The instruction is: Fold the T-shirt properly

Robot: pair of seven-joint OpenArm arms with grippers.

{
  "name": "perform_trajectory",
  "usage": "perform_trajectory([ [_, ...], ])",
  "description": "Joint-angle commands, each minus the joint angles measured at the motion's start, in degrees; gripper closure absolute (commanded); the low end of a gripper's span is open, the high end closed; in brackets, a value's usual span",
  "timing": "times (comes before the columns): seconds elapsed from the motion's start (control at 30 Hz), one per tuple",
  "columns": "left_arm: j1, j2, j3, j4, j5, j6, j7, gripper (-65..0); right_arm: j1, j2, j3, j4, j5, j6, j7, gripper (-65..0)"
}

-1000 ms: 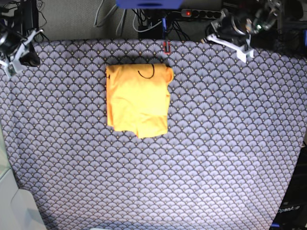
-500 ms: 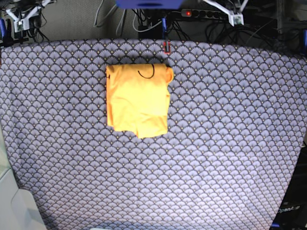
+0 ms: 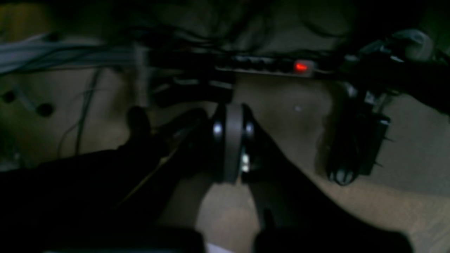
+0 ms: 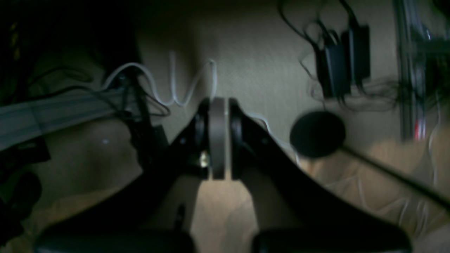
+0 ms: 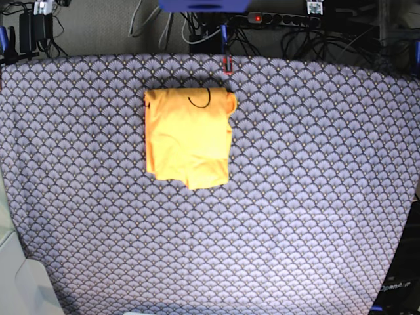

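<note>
Shirt (image 5: 188, 137) lies folded into a compact block, upper centre of the base view, collar line at its top edge. I judge it light, soft and limp, layers prone to slide; any regrip should pinch a folded edge or corner through all layers. Cover (image 5: 295, 197) is patterned cloth and may bunch. Left gripper (image 3: 230, 140) and right gripper (image 4: 218, 138) both pressed closed, empty, over floor and cables (image 4: 175, 91) beyond the table.

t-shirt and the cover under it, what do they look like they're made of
T-shirt: looks like soft matte knit cloth, probably cotton; it lies in a limp folded block with rounded edges and small wrinkles. Table cover: seems a thin printed fabric, matte, with a repeating scallop pattern lying flat.
</note>
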State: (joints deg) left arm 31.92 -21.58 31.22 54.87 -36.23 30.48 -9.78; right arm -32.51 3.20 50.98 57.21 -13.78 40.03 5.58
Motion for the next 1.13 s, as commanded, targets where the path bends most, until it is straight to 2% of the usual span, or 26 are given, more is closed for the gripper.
perform_trajectory([
  [0.0, -0.14, 0.27, 0.03, -2.78, -0.04, -1.95, -0.64, 0.0, 0.56, 0.62, 2.34, -2.05, -1.3, -0.03, 2.02, 0.0],
  [0.13, -4.36, 3.61, -0.06, -14.48, -0.04, -8.37, -2.83, 0.0, 5.3, 1.33, 10.51, -12.6, -9.74, -0.03, 7.82, 0.0],
  [0.3, -10.52, 7.56, -0.06, -29.25, -0.04, -13.38, -7.67, 0.0, 7.94, 3.08, 17.46, -21.91, -19.32, -0.03, 14.94, 0.0],
  [0.4, -13.68, 9.67, -0.15, -37.25, -0.04, -15.84, -11.01, 0.0, 8.03, 3.61, 16.93, -25.96, -20.37, -0.03, 18.37, 0.0],
  [0.53, -18.16, 12.75, -0.15, -47.71, -0.12, -19.09, -15.05, 0.0, 8.03, 5.19, 11.83, -31.14, -20.37, -0.03, 18.9, 0.0],
  [0.63, -20.8, 14.33, -0.23, -52.89, -0.21, -22.44, -16.02, 0.0, 10.23, 6.6, 8.23, -37.21, -20.37, -0.03, 19.34, 0.0],
  [0.67, -21.68, 14.59, -0.23, -53.86, -0.48, -23.58, -15.93, 0.0, 10.75, 7.39, 7.17, -40.02, -20.37, -1.57, 19.51, 0.0],
  [0.73, -22.82, 14.68, -0.67, -54.87, -3.11, -26.39, -15.67, 0.0, 12.6, 8.45, 4.89, -44.86, -20.37, -8.51, 19.6, 0.0],
  [0.8, -23.44, 14.95, -1.38, -54.87, -6.1, -30.7, -15.49, 0.0, 14.27, 9.41, 1.19, -48.9, -20.37, -15.28, 19.6, 0.0],
  [0.83, -23.97, 14.77, -1.64, -54.87, -7.33, -32.72, -14.79, 0.0, 14.97, 9.5, -0.92, -49.96, -20.37, -18.54, 19.6, 0.0],
  [0.9, -25.2, 14.59, -1.73, -54.87, -9.09, -34.66, -11.45, 0.0, 15.76, 9.33, -4.08, -51.1, -20.37, -24.95, 19.43, 0.0],
  [1.0, -28.1, 14.51, -1.64, -54.87, -9.97, -34.92, -5.65, 0.0, 17.08, 8.09, -9.79, -52.42, -20.37, -32.87, 19.25, 0.0],
  [1.1, -30.03, 14.51, -1.64, -54.87, -9.97, -34.74, -2.22, 0.0, 18.14, 7.66, -14.37, -53.91, -20.37, -36.91, 19.16, 0.0],
])
